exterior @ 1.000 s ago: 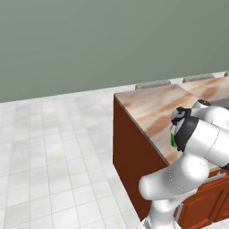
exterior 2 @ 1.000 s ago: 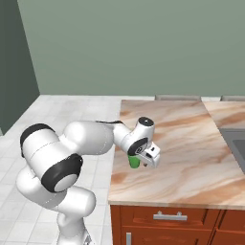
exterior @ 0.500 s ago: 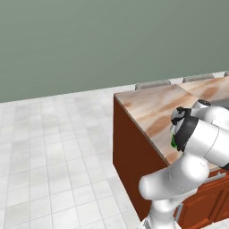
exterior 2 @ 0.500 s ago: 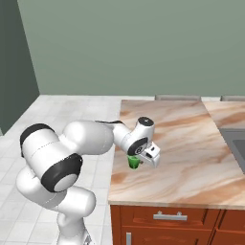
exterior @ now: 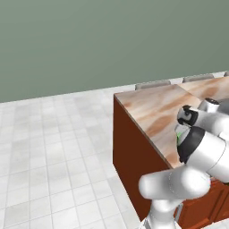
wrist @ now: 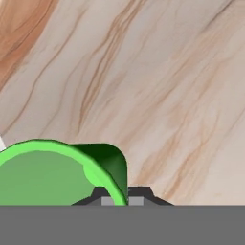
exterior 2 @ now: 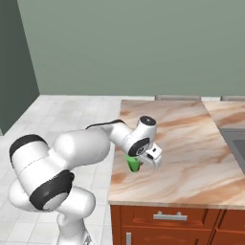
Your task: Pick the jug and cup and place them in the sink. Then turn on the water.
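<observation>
The bright green cup stands near the left front corner of the marble counter. My gripper reaches down onto it from above. In the hand view the cup fills the lower left, and its rim wall sits pinched between the two dark fingertips of my gripper, which is shut on it. A sliver of the cup peeks out beside the arm in the left base view. A corner of the dark sink shows at the far right. The jug and the water are out of view.
The counter's left edge and front edge run close to the cup. Brown cabinet fronts with a drawer handle sit below. White tiled floor spreads to the left, with a grey-green wall behind.
The jaws have closed onto the cup's rim. The arm has moved, its elbow swinging back, and the cup has shifted and tipped a little.
</observation>
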Controlling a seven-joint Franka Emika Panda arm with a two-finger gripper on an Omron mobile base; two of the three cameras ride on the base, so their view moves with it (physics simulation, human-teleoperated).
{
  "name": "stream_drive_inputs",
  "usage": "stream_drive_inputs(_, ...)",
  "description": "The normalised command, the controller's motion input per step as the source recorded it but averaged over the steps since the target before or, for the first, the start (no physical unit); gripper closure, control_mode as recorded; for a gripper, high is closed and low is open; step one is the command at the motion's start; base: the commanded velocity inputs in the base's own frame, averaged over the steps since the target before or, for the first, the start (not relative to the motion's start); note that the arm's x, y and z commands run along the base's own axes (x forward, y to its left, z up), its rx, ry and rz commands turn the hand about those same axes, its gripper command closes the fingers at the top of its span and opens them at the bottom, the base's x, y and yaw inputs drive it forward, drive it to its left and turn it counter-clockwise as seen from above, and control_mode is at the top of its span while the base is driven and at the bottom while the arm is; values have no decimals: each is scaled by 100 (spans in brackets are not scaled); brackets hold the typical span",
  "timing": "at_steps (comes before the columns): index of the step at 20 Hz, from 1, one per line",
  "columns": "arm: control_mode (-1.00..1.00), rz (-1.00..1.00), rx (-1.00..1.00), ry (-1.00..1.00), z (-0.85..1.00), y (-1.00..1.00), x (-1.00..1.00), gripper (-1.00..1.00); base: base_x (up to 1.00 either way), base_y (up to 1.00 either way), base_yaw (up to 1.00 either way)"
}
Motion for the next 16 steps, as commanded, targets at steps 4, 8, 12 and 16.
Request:
stream_drive_inputs(4,-100,3,0,2,47,0,-71,100,0,0,0)
stream_drive_inputs(8,-100,2,0,0,35,16,-62,100,0,0,0)
stream_drive_inputs(12,-100,0,0,1,18,26,-4,100,0,0,0)
stream_drive_inputs(16,-100,0,0,-6,11,61,11,100,0,0,0)
